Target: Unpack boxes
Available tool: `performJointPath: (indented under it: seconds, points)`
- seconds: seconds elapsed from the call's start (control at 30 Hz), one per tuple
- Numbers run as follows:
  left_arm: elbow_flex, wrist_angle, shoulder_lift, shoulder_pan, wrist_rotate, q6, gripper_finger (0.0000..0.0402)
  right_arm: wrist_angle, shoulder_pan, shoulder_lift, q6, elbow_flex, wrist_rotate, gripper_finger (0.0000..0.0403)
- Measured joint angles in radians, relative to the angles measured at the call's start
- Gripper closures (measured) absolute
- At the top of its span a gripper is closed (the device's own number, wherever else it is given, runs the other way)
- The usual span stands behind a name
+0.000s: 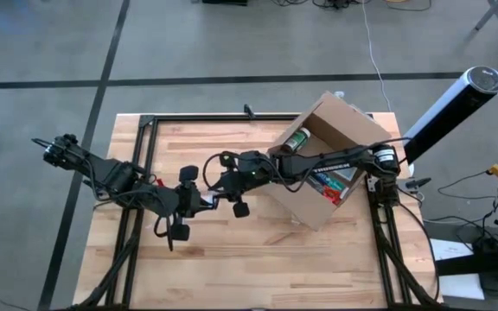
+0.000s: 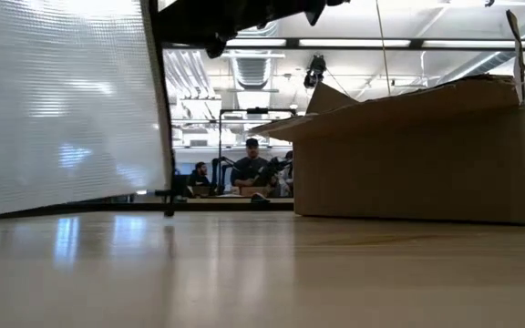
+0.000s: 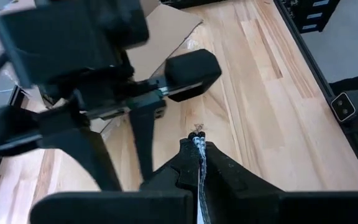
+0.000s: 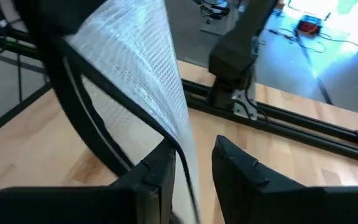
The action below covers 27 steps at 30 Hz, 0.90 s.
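Note:
The brown cardboard box (image 1: 327, 160) stands open on its bottom at the table's back right (image 2: 408, 155). Inside it lie a green can (image 1: 296, 138) and red items (image 1: 331, 181). A translucent grey-white pouch (image 2: 62, 109) hangs upright over the middle of the table. My left gripper (image 3: 197, 143), left of centre (image 1: 193, 203), is shut on it. My right gripper (image 4: 194, 152) reaches across the box to the table's middle (image 1: 219, 186). It is open, with the pouch (image 4: 135, 68) passing between its fingers. My left gripper pinches a thin edge of the pouch (image 3: 199, 163) between its two fingers, slanting downward from the table's left. The pouch stands on edge in the hold. My right gripper's fingers stand apart; the pouch's edge (image 4: 180, 152) runs close along one finger (image 4: 157, 171), and I cannot tell whether they touch.
Black frame rails (image 1: 145, 155) run along the table's left, far and right sides. A white and black cylinder (image 1: 452, 108) stands off the table's right corner. Bare wood lies near the front edge (image 1: 258, 268). People sit in the room behind (image 2: 249, 169).

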Motion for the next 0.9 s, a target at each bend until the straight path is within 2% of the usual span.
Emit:
performJointPath:
  seconds: [0.17, 0.37, 0.9]
  points:
    - [0.000, -0.001, 0.000, 0.002, -0.020, 0.000, 0.0402, 0.002, 0.000, 0.008, -0.008, 0.000, -0.015, 0.0390]
    - [0.000, -0.002, 0.000, 0.005, -0.026, -0.002, 0.0402, 0.019, 0.000, 0.008, 0.010, 0.000, -0.003, 0.0401]
    - [0.000, -0.003, -0.002, 0.006, -0.061, -0.080, 0.0400, 0.033, -0.002, 0.008, 0.029, 0.000, 0.367, 0.0403]
